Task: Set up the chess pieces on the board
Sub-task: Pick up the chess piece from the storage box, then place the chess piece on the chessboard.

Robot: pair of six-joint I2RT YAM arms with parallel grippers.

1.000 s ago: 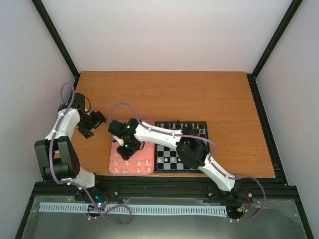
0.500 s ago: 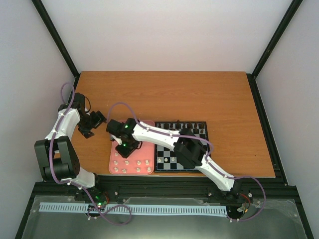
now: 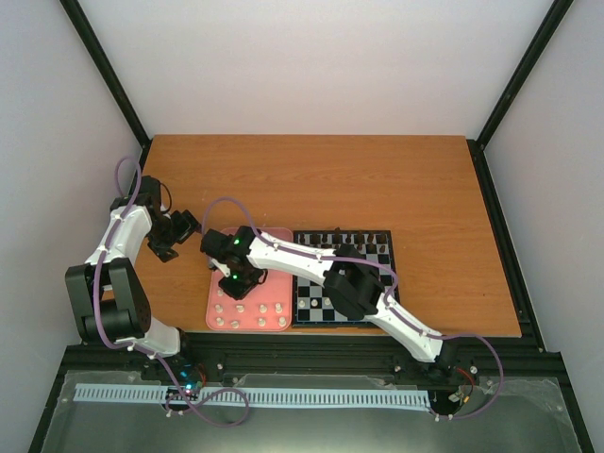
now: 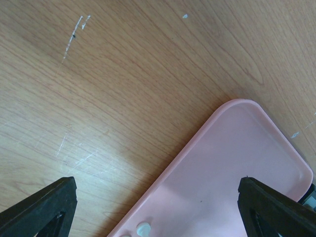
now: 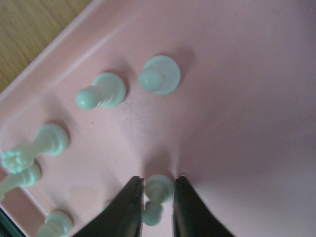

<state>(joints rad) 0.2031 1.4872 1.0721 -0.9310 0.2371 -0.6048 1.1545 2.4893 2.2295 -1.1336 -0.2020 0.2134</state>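
Observation:
My right gripper (image 3: 236, 281) is down on the pink tray (image 3: 247, 324), its two fingers closed round the base of a cream-white pawn (image 5: 158, 190) that stands on the tray floor (image 5: 237, 98). Other white chess pieces (image 5: 159, 75) stand or lie near it, with more along the tray's near rows (image 3: 241, 309). The board (image 3: 391, 247) lies right of the tray, largely hidden by the right arm. My left gripper (image 3: 189, 226) is open and empty over bare table by the tray's far-left corner (image 4: 232, 163).
Dark pieces (image 3: 330, 236) line the board's far row, and a few pieces stand on its near-left squares (image 3: 316, 302). The right arm stretches across the board. Wooden table (image 3: 377, 179) extends behind both.

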